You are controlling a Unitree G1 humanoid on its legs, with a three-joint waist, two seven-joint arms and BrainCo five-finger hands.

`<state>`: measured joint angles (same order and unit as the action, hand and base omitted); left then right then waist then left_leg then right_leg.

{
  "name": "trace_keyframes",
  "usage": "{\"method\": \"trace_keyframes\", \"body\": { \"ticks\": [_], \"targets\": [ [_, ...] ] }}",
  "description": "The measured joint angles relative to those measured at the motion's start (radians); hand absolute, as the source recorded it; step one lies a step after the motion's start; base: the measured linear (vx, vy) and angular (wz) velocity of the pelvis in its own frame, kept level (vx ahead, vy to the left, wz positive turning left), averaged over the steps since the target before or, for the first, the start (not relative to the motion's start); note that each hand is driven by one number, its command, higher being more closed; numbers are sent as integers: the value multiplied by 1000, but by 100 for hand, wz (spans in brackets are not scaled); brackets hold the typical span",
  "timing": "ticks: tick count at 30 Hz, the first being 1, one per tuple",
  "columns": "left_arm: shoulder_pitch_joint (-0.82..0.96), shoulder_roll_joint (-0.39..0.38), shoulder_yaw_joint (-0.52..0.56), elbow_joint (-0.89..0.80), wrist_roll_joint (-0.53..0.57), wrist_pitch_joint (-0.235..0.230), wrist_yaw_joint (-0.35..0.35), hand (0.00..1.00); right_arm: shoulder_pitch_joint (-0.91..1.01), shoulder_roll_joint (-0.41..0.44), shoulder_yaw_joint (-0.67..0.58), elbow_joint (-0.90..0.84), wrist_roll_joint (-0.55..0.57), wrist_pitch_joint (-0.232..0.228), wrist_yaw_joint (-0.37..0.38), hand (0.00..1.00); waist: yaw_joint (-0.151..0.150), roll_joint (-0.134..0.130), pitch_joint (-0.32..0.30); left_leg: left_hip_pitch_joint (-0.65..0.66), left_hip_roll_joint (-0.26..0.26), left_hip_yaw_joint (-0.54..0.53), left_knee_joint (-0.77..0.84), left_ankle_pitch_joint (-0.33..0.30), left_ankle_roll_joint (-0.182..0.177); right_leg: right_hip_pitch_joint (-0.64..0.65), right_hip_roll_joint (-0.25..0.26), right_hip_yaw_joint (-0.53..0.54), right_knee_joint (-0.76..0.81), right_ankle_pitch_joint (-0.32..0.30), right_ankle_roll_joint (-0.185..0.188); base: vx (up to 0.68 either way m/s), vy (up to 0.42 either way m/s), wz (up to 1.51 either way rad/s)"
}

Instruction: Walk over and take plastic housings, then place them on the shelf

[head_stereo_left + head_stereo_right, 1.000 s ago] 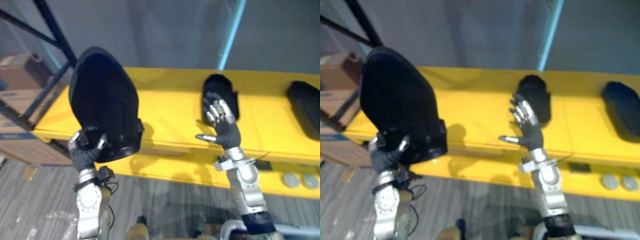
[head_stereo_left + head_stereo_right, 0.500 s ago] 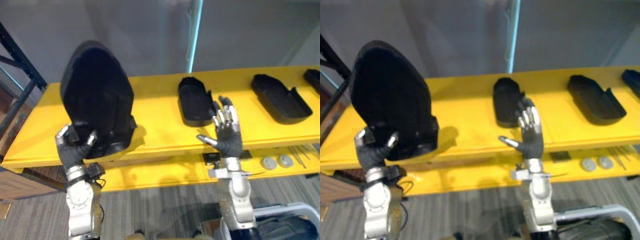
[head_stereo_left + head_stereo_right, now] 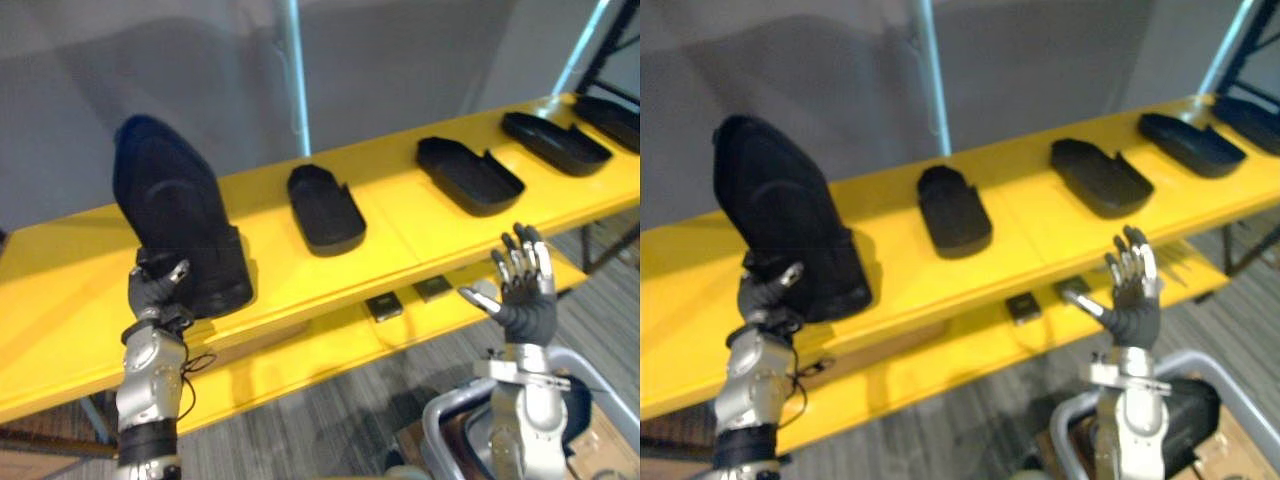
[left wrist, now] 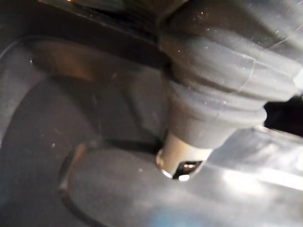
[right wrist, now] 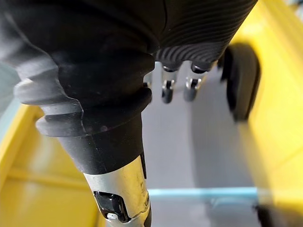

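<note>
- Black plastic housing (image 3: pixel 175 220) stands upright at the left of the frame, its lower end clasped by the curled fingers of the left hand (image 3: pixel 152 296).
- Yellow shelf (image 3: pixel 400 235) runs behind it from lower left to upper right.
- Lying flat along the shelf: second housing (image 3: pixel 325 208) at centre, third housing (image 3: pixel 468 175), fourth housing (image 3: pixel 555 142) and fifth housing (image 3: pixel 612 110) toward the upper right.
- Right hand (image 3: pixel 522 295) is raised at lower right, fingers straight and spread, holding nothing.

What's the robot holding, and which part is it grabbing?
The left hand grips the black plastic housing by its lower edge. The right hand is open and empty.
</note>
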<state>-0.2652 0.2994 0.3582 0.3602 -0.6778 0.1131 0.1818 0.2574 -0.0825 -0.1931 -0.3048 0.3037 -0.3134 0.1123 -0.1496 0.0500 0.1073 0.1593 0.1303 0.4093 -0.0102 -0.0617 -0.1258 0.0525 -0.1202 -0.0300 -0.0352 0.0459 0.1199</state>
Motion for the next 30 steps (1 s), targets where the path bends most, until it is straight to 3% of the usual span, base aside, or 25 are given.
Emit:
{"method": "trace_keyframes", "body": {
  "ticks": [3,4,8,13,16,21,27,30],
  "targets": [
    [-57,54,0,99,-84,26,-1,100,8,-7,2,0,7,9,26,0,-16,6,3,10,-1,19,-3,0,0,-3,2,18,0,4,2,-51,-11,-26],
    [-116,100,-2,199,-153,64,3,100,17,-22,8,2,14,16,49,0,-31,16,5,13,-3,38,-8,0,0,-15,0,36,-1,8,4,-51,-8,-23],
    [-190,136,-21,331,-190,98,7,100,23,-62,21,3,38,37,65,0,-52,23,9,12,-3,45,-14,0,0,-19,0,50,-12,17,5,-29,-18,-10],
    [-241,171,-31,416,-160,151,15,100,25,-83,28,3,38,61,84,0,-64,29,14,10,-4,51,-14,0,0,-26,0,57,-11,17,5,-4,-12,-3],
    [-263,178,-31,456,-82,178,44,100,25,-95,30,3,37,86,82,0,-67,37,19,1,-5,46,-13,1,0,-32,-1,55,-11,17,5,-9,-16,3],
    [-291,247,-29,525,152,226,81,100,19,-120,49,1,37,125,75,0,-84,39,46,-7,-4,38,2,1,0,-35,1,54,-9,16,3,-20,-21,0],
    [-338,325,-24,613,392,300,81,100,21,-135,55,1,48,137,60,0,-85,36,68,-20,-5,36,7,1,1,-52,-1,55,4,16,4,-18,-14,1],
    [-364,362,-18,629,454,312,67,100,22,-151,76,1,52,137,60,0,-85,30,91,-22,-4,36,14,1,1,-53,-1,56,8,16,3,-11,-7,0]
  ]
}}
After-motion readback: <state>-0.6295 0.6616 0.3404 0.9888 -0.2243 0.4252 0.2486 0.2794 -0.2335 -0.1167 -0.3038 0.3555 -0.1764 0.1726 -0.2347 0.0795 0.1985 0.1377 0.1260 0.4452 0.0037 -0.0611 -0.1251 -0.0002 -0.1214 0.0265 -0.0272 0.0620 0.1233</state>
